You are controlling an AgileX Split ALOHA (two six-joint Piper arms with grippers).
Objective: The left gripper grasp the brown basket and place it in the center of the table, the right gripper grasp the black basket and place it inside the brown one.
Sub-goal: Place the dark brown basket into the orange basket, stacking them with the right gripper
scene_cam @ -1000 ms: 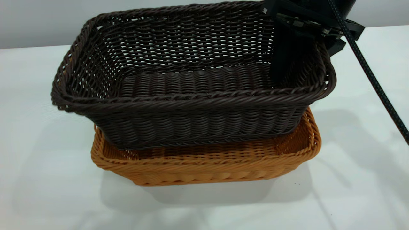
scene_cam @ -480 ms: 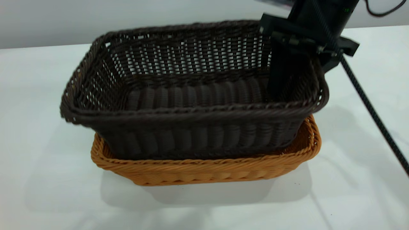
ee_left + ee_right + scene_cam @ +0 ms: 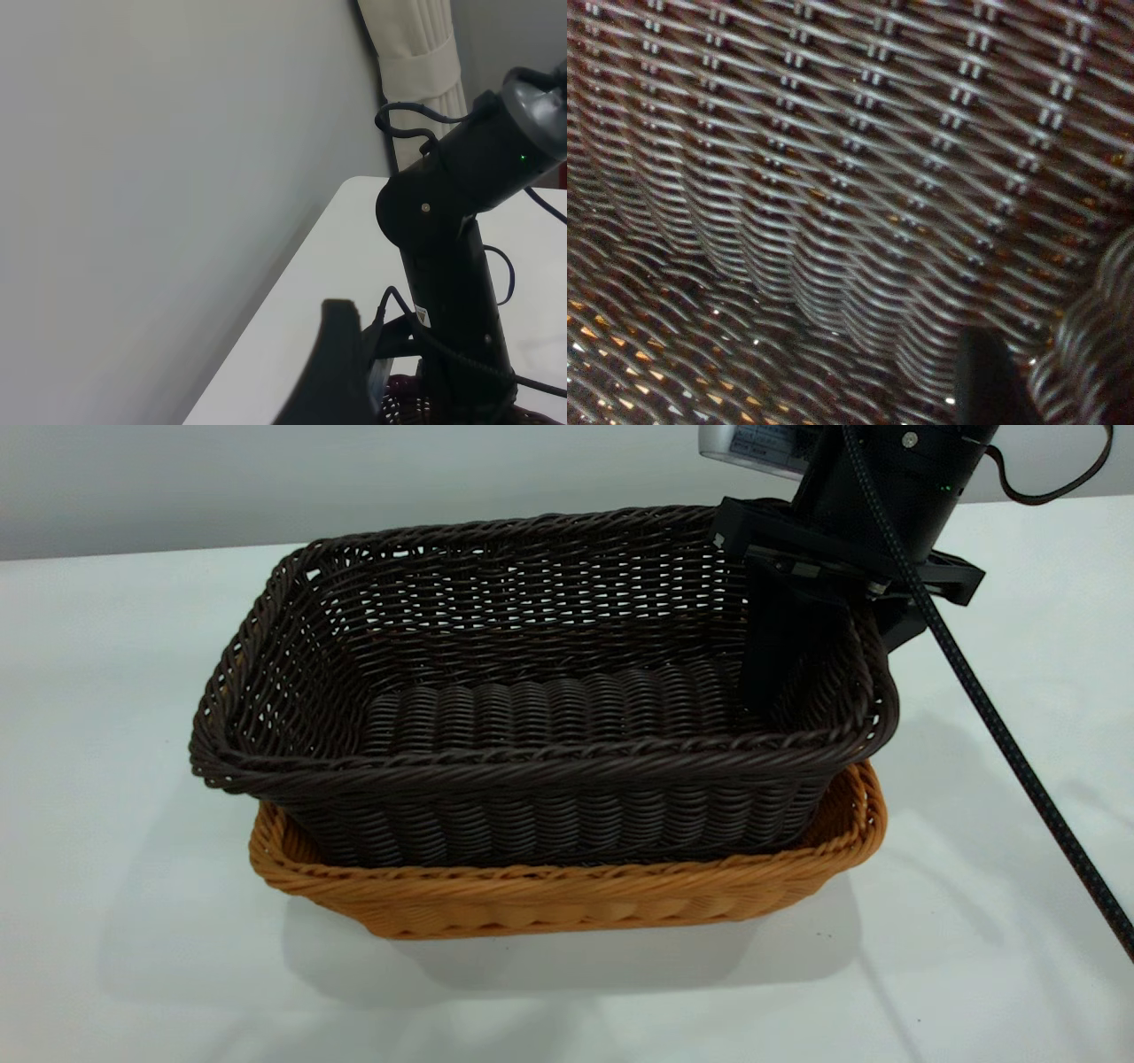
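The black basket (image 3: 540, 717) sits nested in the brown basket (image 3: 567, 890) at the middle of the table (image 3: 106, 691); only the brown rim and lower sides show. My right gripper (image 3: 833, 673) is shut on the black basket's right wall, with one finger (image 3: 780, 646) inside it and the other hidden outside. The right wrist view shows the dark weave (image 3: 833, 177) close up and one finger (image 3: 988, 376) beside the rim. My left gripper (image 3: 341, 372) is raised off to the side, out of the exterior view, and looks toward the right arm (image 3: 452, 266).
The right arm's braided cable (image 3: 1001, 726) runs down across the table to the right of the baskets. A grey wall lies behind the table and a pale curtain (image 3: 416, 53) hangs at the far corner. Bare white tabletop surrounds the baskets.
My right gripper has come down with the black basket. The basket has levelled and sunk into the brown one. The brown basket has not moved.
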